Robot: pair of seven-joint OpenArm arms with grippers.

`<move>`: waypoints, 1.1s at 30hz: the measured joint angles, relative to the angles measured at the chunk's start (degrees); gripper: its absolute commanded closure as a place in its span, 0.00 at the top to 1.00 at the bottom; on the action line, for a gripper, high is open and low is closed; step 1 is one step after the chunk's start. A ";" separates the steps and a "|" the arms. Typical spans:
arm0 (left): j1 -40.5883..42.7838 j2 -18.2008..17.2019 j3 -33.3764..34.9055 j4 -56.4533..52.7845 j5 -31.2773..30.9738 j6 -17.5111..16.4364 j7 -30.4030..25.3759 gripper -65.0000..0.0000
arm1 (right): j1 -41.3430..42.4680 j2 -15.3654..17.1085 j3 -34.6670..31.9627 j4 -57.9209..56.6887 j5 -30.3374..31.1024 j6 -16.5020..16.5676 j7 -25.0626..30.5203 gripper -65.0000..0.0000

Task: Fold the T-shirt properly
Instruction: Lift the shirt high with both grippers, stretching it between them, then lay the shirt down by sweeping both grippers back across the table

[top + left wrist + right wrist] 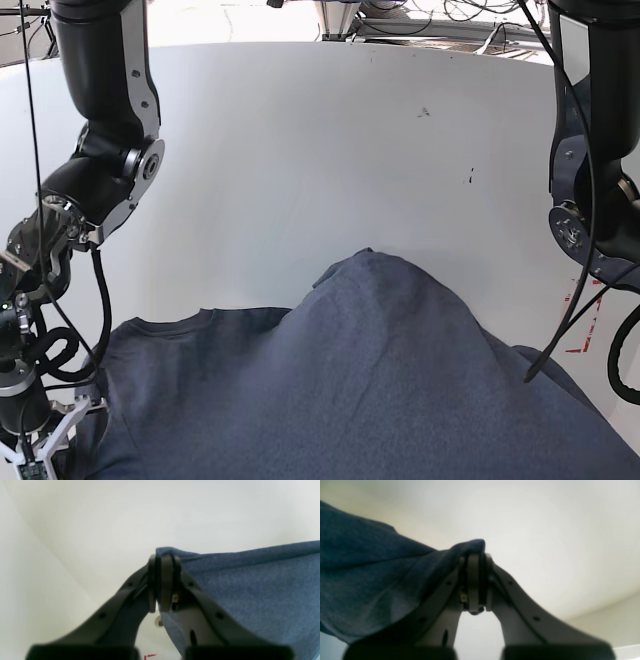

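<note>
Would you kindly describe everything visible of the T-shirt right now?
The T-shirt is a dark blue, heathered knit garment, lifted off the white table at two pinched edges. The left gripper is shut on one folded corner, the right gripper on another. Between them the cloth bulges up into a rounded hump in the base view, creased, with a short sleeve spreading toward that view's left. No lettering or label shows.

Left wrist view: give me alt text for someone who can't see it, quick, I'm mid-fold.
The left gripper, seen close up, has its black fingers shut on a corner of the blue-grey heathered T-shirt. The cloth spreads from the pinched corner to the right edge of the frame. Behind it is a blurred, plain white surface.
</note>
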 measured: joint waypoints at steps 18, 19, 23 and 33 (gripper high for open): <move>-9.40 -3.08 -0.24 -8.61 2.36 0.00 0.13 0.00 | 15.89 3.74 -8.81 -6.73 0.15 0.02 -1.42 0.00; -9.81 -3.19 -0.26 -8.76 2.54 0.00 0.13 0.00 | 16.50 3.74 -9.09 -7.17 0.17 0.02 -1.40 0.00; -10.64 -3.41 -0.28 -8.92 2.58 0.00 0.04 0.00 | 18.47 3.61 -9.25 -8.07 0.37 0.02 -1.42 0.00; -7.28 -3.17 -0.13 -8.63 2.08 0.00 -0.46 0.00 | 15.80 3.93 -9.07 -6.01 -0.09 0.02 -1.97 0.00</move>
